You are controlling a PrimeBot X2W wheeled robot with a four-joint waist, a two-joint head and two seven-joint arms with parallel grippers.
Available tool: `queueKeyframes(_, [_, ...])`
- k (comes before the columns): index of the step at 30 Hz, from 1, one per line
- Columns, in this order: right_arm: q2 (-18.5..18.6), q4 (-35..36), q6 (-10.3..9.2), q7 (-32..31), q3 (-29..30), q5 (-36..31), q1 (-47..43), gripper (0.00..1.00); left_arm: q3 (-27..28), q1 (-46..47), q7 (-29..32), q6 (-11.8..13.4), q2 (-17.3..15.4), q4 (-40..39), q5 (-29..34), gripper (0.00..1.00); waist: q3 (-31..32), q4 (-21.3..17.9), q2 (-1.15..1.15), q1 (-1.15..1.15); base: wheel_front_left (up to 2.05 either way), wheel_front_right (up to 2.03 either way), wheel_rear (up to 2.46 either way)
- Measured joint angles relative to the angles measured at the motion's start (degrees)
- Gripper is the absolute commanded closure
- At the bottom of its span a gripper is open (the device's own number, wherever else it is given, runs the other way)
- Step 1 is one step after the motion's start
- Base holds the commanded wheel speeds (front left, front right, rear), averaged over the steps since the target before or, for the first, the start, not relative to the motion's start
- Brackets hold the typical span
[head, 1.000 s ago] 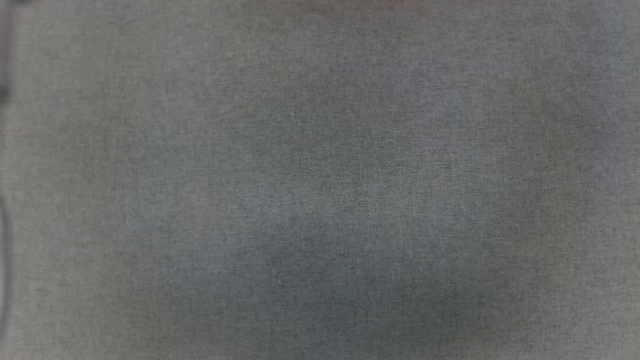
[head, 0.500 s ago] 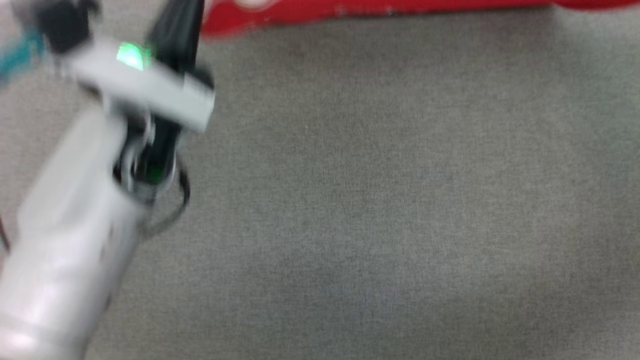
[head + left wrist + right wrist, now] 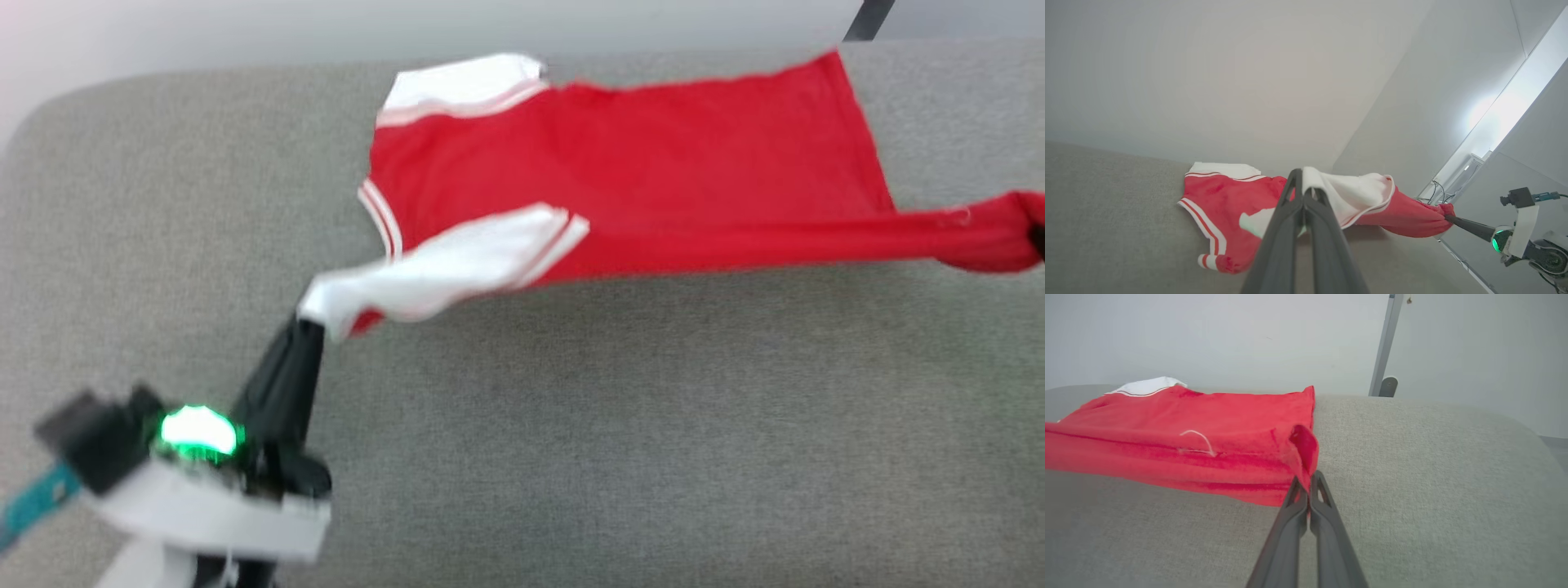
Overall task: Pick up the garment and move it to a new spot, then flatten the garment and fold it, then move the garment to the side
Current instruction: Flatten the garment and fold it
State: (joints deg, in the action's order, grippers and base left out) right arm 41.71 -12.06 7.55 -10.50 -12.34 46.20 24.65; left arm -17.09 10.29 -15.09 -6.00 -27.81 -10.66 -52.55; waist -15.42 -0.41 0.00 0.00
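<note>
The garment (image 3: pixel 637 163), red with white striped-trim sleeves, is stretched sideways over the grey padded surface (image 3: pixel 571 457). Its far half lies flat, while its near edge is lifted and pulled taut between both grippers. My left gripper (image 3: pixel 312 325) is shut on the near white sleeve (image 3: pixel 457 265); in the left wrist view its fingers (image 3: pixel 1303 188) pinch that white cloth (image 3: pixel 1355 192). At the right edge, my right gripper (image 3: pixel 1038 237) is shut on the bunched red hem corner. The right wrist view shows its tips (image 3: pixel 1308 479) closed on the red fabric (image 3: pixel 1208 416). No lettering shows.
The grey surface ends in rounded corners at the far left (image 3: pixel 49 106) and far right (image 3: pixel 1515 420), with a pale wall behind. A grey metal post (image 3: pixel 1384 343) stands past the far edge on the right. The near half of the surface (image 3: pixel 653 490) is bare cloth.
The head camera has tilted up: bare grey cloth a second ago, then the left arm and a red strip at the top, now the whole stretched garment with the left gripper low left.
</note>
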Motion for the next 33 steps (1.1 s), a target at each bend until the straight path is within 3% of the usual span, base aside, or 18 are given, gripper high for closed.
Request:
queueKeyframes(4, [-2.2,8.1,-0.01,-4.2,7.6,-3.0,-7.8,1.0,-0.6,-6.4,0.3,1.4,-1.8,-7.3,1.6,1.0,1.0,-0.6,0.0,0.0,0.0,0.0,0.0])
queueKeyframes(11, [-9.6,23.0,-0.01,-13.2,19.4,-8.2,-19.9,1.0,-1.5,-12.2,2.3,5.2,-3.8,-16.0,4.2,1.0,0.7,-0.9,0.0,0.0,0.0,0.0,0.0])
queueKeyframes(13, [-15.0,30.5,-0.01,-18.5,24.2,-10.5,-24.4,1.0,-0.6,-13.7,2.3,6.6,-4.5,-18.0,4.3,1.0,0.0,-1.1,0.0,0.0,0.0,0.0,0.0])
queueKeyframes(17, [-17.1,28.8,-0.02,-20.9,22.8,-10.0,-22.3,1.0,-1.6,-11.3,3.4,6.1,-4.2,-14.9,4.3,1.0,-0.2,-1.6,0.0,0.0,0.0,0.0,0.0])
queueKeyframes(33, [-16.2,11.3,-0.02,-18.6,17.1,-9.7,-5.8,1.0,-3.2,7.4,2.6,3.0,3.6,6.7,3.5,1.0,-4.3,-0.7,0.0,0.0,0.0,0.0,0.0])
